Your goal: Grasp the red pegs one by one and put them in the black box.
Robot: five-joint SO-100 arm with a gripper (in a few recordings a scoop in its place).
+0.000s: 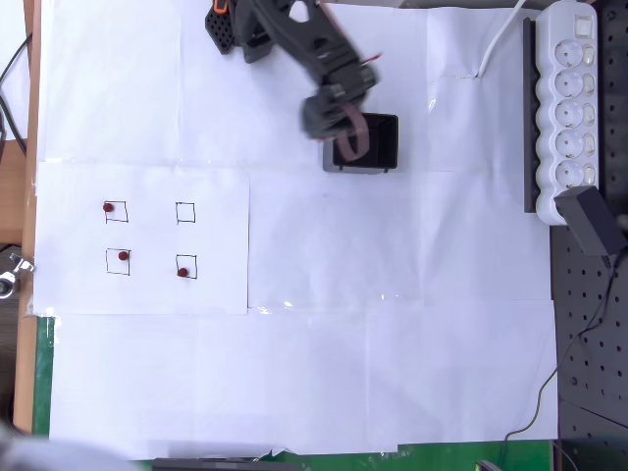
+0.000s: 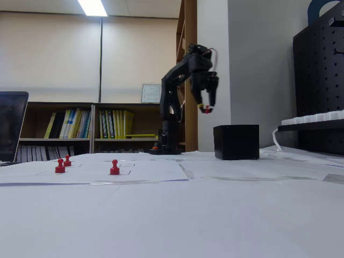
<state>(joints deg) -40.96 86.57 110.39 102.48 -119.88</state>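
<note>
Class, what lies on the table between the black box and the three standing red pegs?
Only bare white paper separates black box from red pegs, overhead view.

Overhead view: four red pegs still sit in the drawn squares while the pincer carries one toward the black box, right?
Not four: three red pegs sit in the squares; the top-right square is empty. The pincer holds one near the black box.

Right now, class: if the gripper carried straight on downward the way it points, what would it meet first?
Probably the black box: the gripper, holding a red peg, points down above the black box's left edge, though depth is uncertain.
</note>
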